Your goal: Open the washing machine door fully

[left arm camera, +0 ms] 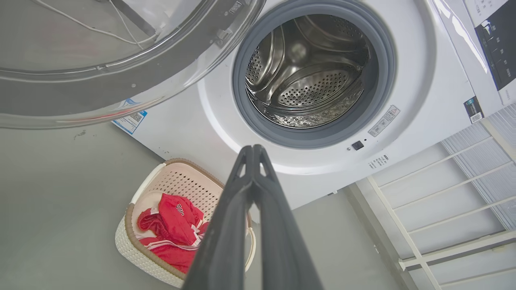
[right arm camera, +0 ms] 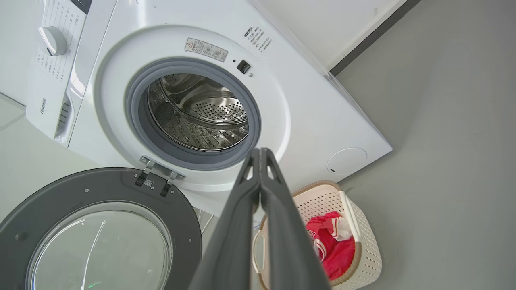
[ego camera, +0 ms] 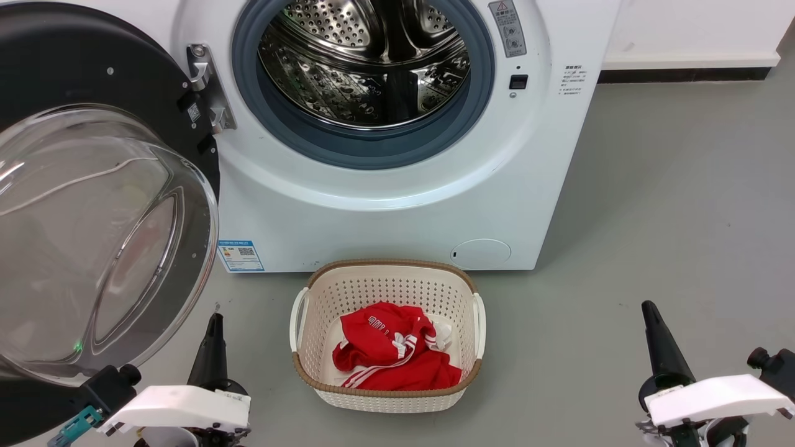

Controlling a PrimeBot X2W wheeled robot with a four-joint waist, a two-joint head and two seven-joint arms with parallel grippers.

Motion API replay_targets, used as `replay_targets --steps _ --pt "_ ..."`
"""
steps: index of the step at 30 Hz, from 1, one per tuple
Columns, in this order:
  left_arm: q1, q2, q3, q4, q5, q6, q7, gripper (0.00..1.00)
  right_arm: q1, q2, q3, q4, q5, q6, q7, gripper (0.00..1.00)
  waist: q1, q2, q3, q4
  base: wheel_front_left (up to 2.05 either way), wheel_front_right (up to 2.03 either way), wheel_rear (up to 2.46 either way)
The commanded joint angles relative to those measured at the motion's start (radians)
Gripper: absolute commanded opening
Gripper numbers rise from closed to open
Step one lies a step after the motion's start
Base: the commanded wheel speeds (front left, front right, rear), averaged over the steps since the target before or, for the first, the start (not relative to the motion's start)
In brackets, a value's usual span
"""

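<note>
One washing machine door (ego camera: 93, 205), glossy black rim with a bulging clear glass bowl: swung out wide on its left-side hinge (ego camera: 208, 93), inner face towards the head camera, taking up the left of that view. One left gripper (ego camera: 214, 320): arm low at the lower left, white wrist block level, two dark fingers pointing up towards the machine and pressed together to a single tip in the left wrist view (left arm camera: 253, 150), holding nothing. The door's lower edge lies just left of and above these fingers, apart from them; in the left wrist view the glass bowl arcs across the upper left, clear of the tip. One blue label (ego camera: 240, 254), low on the front, beside the door's rim. One washing machine (ego camera: 385, 211), white, front-loading. One steel drum (ego camera: 366, 62), perforated, fully exposed. One grey gasket (ego camera: 372, 146) ringing it. One cream laundry basket (ego camera: 385, 266), two side handles, on the grey floor (ego camera: 652, 217) just before the machine, between the grippers. One red garment (ego camera: 388, 354) with white stripes, crumpled inside the basket. One round flap (ego camera: 480, 253), low right on the front. One right gripper (ego camera: 649, 307): arm low at the lower right, fingers pointing up and closed tip to tip in the right wrist view (right arm camera: 261, 151), holding nothing, well apart from the door.
</note>
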Motion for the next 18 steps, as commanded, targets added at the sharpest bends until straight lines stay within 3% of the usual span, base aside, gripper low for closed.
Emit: replay_targets --steps 1,18 --pt "-0.024 0.002 0.004 -0.006 -0.027 -0.006 0.005 0.00 -0.024 -0.008 -0.003 -0.007 0.030 0.000 0.005 0.00 0.0000 0.0000 0.000 0.000 0.00 0.00 0.00" --pt "-0.044 0.002 0.019 0.018 -0.235 -0.023 0.057 0.00 -0.045 -0.009 -0.019 0.014 0.228 0.000 0.044 0.00 0.0000 0.0000 -0.003 0.004 0.00 0.00 0.00"
